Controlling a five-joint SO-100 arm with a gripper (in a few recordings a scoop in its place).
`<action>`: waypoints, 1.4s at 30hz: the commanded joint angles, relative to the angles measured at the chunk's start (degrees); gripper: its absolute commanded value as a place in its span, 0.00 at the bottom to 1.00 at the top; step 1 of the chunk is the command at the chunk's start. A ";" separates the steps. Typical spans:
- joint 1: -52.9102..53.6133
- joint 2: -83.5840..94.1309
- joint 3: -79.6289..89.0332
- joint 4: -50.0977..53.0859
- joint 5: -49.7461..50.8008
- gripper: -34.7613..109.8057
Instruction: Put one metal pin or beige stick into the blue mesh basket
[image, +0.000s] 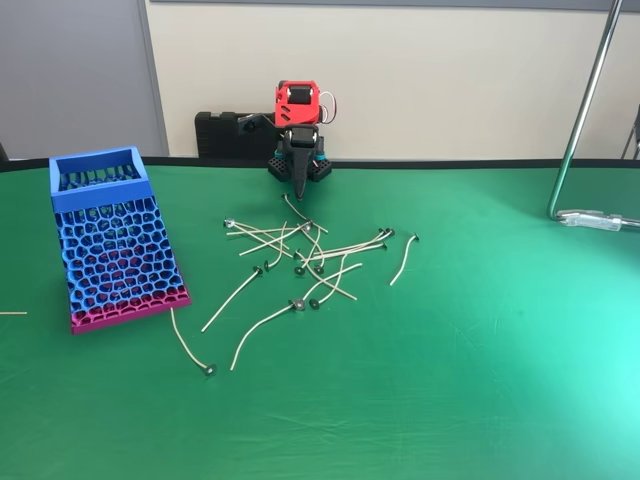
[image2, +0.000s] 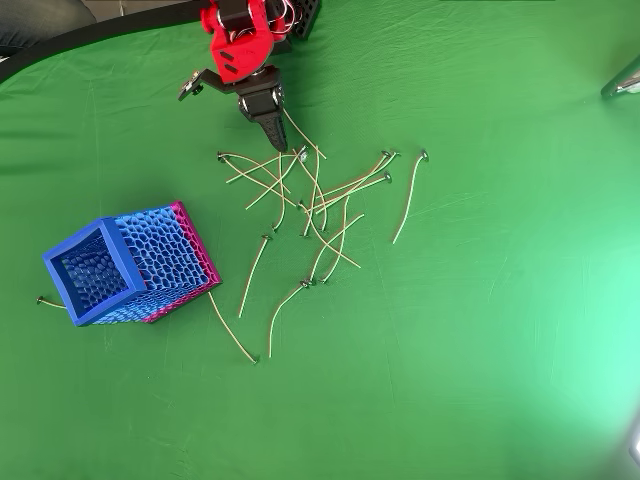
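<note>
Hand (image2: 281, 146) over sticks (image2: 320, 200); basket (image2: 95, 275) apart

We are looking over both views and finding no text, label, brand, number or sign that can be read on anything.
</note>
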 joint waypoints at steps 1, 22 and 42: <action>-0.26 -2.11 0.18 -2.90 -0.70 0.24; -3.96 -30.15 -27.42 7.21 0.70 0.24; -0.09 -61.79 -61.08 17.14 -5.45 0.24</action>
